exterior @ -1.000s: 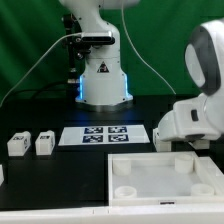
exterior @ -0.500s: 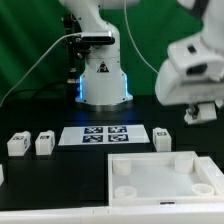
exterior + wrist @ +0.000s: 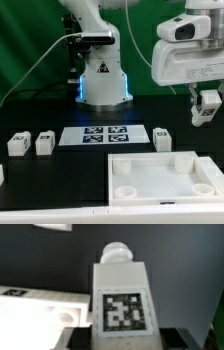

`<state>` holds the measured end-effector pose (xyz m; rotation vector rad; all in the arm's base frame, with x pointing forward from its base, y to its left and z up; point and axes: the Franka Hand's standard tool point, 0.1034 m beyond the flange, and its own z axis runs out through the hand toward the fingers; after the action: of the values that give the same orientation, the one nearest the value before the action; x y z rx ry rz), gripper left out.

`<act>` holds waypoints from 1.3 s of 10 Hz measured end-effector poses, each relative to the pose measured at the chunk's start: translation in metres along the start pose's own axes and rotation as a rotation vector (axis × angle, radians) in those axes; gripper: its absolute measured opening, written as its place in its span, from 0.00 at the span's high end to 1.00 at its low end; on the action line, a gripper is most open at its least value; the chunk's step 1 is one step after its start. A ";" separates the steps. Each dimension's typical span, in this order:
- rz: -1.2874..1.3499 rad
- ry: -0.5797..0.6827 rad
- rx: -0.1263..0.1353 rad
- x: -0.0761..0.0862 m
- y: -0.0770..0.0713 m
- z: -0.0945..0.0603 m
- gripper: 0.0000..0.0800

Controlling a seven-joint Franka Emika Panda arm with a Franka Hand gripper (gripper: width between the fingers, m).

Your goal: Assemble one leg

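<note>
My gripper [image 3: 206, 102] hangs high at the exterior view's right, shut on a leg [image 3: 207, 113], a small white block with a tag, held well above the table. In the wrist view the held leg [image 3: 121, 303] fills the middle, tag facing the camera and a round peg at its far end, with my dark fingers [image 3: 84, 336] on either side of it and my gripper [image 3: 125, 339] closed on its near end. Three more legs stand on the table: two at the exterior view's left [image 3: 18, 144] [image 3: 44, 144] and one beside the marker board [image 3: 162, 138].
The large white tray with round corner sockets [image 3: 150, 165] lies at the front right; a part of it shows in the wrist view [image 3: 35, 314]. The marker board [image 3: 105, 134] lies mid-table. The robot base [image 3: 104, 80] stands behind it.
The arm has risen from low beside the tray to well above the table, carrying the leg up with it. The leg beside the marker board came into full sight.
</note>
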<state>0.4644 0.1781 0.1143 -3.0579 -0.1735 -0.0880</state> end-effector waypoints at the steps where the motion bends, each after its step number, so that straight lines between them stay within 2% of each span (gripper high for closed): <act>1: -0.004 0.047 0.008 -0.002 -0.001 0.002 0.63; 2: -0.006 0.056 0.009 -0.002 0.000 0.002 0.63; 3: -0.045 0.068 0.006 0.007 0.012 -0.008 0.63; 4: -0.061 0.103 0.015 0.028 0.030 -0.032 0.63; 5: -0.084 0.143 0.017 0.051 0.040 -0.051 0.63; 7: -0.111 0.199 0.045 0.081 0.053 -0.072 0.63; 8: -0.117 0.211 0.054 0.088 0.057 -0.075 0.63; 13: -0.120 0.217 0.054 0.086 0.058 -0.070 0.63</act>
<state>0.5532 0.1243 0.1852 -2.9539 -0.3376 -0.4134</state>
